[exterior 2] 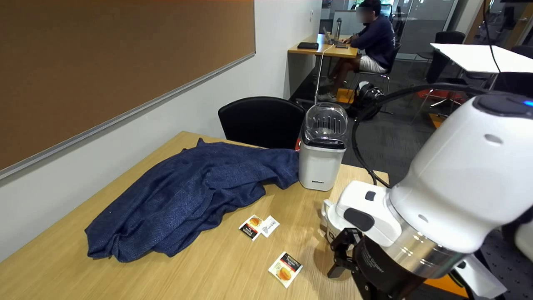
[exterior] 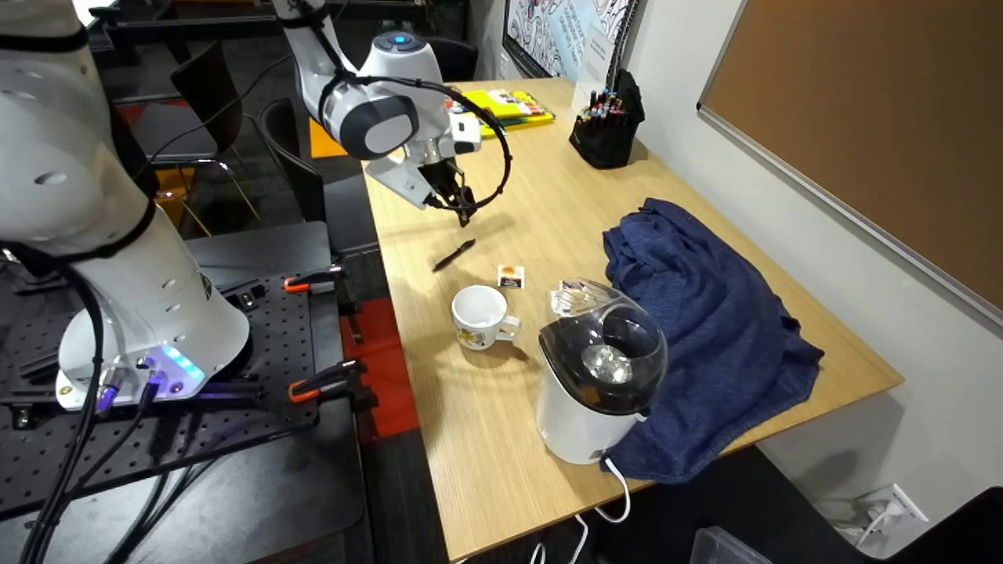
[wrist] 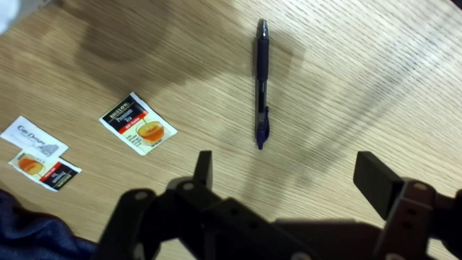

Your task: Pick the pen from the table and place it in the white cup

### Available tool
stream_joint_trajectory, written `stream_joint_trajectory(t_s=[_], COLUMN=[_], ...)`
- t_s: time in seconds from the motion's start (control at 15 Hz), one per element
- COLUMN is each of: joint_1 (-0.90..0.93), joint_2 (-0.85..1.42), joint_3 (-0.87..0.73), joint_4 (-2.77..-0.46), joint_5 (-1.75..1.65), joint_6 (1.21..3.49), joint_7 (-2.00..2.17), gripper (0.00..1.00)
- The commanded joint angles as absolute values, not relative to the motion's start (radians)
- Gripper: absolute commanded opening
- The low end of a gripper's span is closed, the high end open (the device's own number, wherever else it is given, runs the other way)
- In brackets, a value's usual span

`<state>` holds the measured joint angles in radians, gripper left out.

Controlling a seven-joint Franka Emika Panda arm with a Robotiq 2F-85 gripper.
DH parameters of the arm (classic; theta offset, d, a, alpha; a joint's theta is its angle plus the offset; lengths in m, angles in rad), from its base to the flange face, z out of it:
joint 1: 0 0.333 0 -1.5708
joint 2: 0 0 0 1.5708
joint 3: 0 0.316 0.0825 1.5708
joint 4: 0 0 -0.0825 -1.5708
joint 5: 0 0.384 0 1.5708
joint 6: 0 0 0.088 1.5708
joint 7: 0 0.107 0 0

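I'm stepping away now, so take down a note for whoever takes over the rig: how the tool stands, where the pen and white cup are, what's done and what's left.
Tool: open and empty, above the table, near the pen.
Pen: lying flat on the table, not gripped.
White cup: upright on the table, close to the pen.
Done: nothing picked up yet.
Left: grip the pen, lift it, release it in the cup.

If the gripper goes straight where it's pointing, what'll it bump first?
The gripper would probably meet the table near the pen; depth is unclear, so perhaps the pen's clip end first.
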<state>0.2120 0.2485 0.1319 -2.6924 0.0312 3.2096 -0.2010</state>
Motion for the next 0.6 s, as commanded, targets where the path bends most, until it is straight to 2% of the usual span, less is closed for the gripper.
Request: stream_joint_trajectory(t_s=[0.0,0.53], joint_1=[0.174,0.097], joint_2=[0.334,0.511], joint_3=[0.146,0.202], joint_4=[-2.635,-2.512], joint_5=[-0.028,-0.060], joint_6=[3.226,3.191], joint_7=[-0.157,-0.161], gripper=[1.00,1.00])
